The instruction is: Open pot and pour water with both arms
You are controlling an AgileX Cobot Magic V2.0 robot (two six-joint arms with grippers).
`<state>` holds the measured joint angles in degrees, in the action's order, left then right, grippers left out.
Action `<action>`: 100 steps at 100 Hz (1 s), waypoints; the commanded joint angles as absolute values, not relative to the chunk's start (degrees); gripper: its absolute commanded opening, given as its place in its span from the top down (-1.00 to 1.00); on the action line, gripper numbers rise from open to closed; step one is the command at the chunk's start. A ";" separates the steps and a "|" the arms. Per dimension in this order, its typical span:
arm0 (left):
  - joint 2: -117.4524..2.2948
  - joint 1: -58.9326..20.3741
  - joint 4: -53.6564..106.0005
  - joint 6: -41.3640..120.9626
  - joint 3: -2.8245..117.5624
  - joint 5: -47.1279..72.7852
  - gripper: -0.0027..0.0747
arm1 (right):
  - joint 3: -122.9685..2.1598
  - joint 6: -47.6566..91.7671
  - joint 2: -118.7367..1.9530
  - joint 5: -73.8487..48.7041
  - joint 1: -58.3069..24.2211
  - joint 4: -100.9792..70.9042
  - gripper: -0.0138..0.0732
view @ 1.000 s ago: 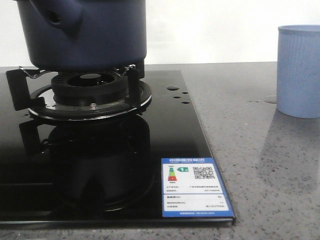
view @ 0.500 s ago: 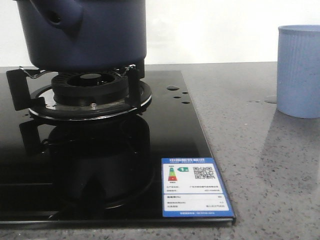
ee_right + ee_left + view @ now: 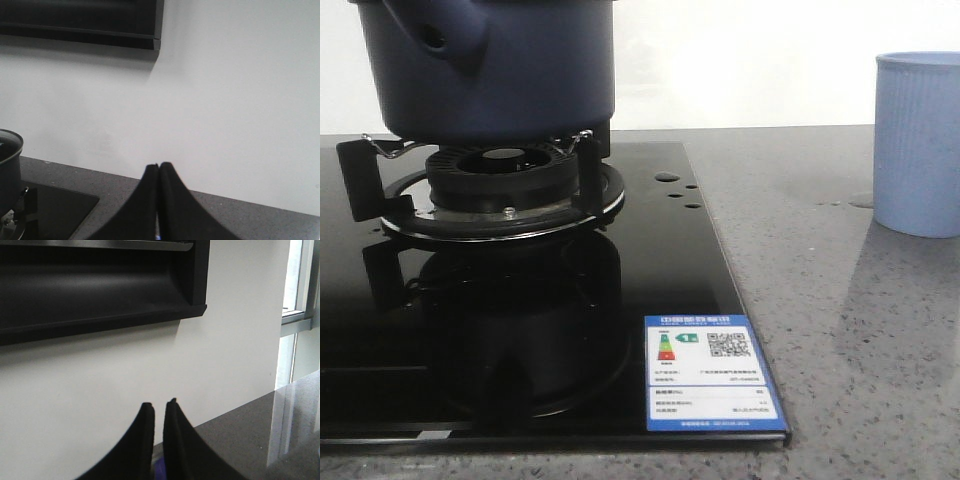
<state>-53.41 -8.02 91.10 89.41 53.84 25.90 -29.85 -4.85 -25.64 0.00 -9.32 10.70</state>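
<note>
The dark navy-blue pot (image 3: 490, 70) stands on the gas burner (image 3: 500, 185) at the left of the front view, its handle stub with a hole (image 3: 435, 35) facing the camera. Its top is cut off there. A slice of its rim shows in the right wrist view (image 3: 9, 160); whether a lid is on it cannot be told. The left gripper (image 3: 159, 404) is shut with a thin slit between the fingers and holds nothing, up in front of the wall. The right gripper (image 3: 158, 165) is shut and empty, to the right of the pot. Neither gripper shows in the front view.
A light blue ribbed cup (image 3: 918, 140) stands on the grey speckled counter (image 3: 840, 330) at the right. The black glass stove top (image 3: 650, 260) carries a blue energy sticker (image 3: 712, 372) at its front corner. A dark range hood (image 3: 100, 285) hangs on the white wall.
The front view has shifted by a few pixels. The pot, burner and cup stand as before.
</note>
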 commanded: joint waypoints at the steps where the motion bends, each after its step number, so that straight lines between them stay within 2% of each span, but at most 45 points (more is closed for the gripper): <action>1: -47.38 -7.88 91.64 87.58 49.04 22.73 0.98 | -28.90 -4.71 -20.85 2.82 -9.13 12.61 0.82; 20: -34.32 -7.88 91.64 87.58 32.18 18.36 0.98 | -21.90 -4.71 -10.00 2.02 -9.13 11.79 0.82; 41: -25.74 -7.88 91.64 87.58 21.50 18.37 0.98 | -19.49 -4.71 -5.11 1.61 -9.13 11.47 0.82; 100: -23.67 -7.88 92.28 87.58 19.18 19.05 0.98 | -19.49 -4.71 -5.11 1.71 -9.13 11.47 0.82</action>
<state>-23.57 -8.02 90.30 88.07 17.59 18.44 -18.02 -4.85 -4.56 -2.20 -9.32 11.46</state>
